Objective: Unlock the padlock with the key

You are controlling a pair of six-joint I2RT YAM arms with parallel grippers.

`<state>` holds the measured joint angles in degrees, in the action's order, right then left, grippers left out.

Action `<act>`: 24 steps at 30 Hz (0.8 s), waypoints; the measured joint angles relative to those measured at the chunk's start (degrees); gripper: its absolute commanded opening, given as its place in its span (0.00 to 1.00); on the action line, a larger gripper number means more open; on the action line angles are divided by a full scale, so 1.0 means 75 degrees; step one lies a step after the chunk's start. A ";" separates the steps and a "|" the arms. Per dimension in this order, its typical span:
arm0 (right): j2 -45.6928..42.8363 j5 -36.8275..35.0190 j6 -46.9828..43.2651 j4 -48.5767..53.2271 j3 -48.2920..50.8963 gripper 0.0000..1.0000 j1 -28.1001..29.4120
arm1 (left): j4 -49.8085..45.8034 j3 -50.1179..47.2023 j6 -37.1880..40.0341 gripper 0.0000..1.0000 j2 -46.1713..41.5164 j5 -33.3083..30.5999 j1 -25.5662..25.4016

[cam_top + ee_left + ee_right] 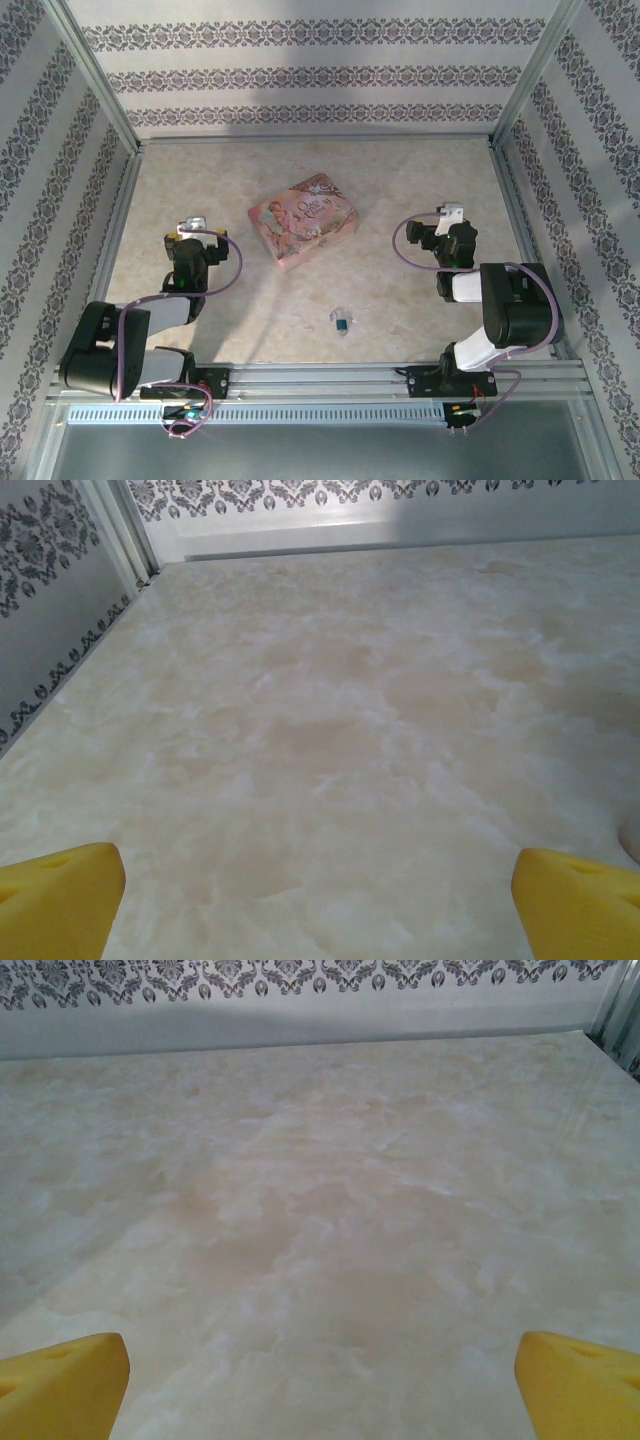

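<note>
Table: beige marble, patterned walls; box mid-table.
Padlock: close to the near edge, centred, well apart from both grippers (key too small to tell).
Left gripper: spread wide, empty.
Right gripper: likewise.
Risk: you could knock so tiny a padlock skidding on approach.

Wide-spread tool above marbled tabletop

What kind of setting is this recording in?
Probably a staged robot test cell: aluminium frame posts, wallpaper-print panels, left arm and right arm bolted to a rail.
</note>
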<state>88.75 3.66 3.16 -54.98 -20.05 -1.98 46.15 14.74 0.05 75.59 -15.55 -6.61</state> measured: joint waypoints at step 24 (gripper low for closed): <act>0.0000 -0.0169 -0.0020 0.0055 -0.0015 0.98 0.0102 | 0.1786 0.0816 -0.0070 0.99 0.2186 0.0793 0.0697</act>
<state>88.75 2.39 3.01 -54.57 -20.16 -1.21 59.55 20.86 -0.47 91.98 -9.61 -1.39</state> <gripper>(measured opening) 0.985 0.992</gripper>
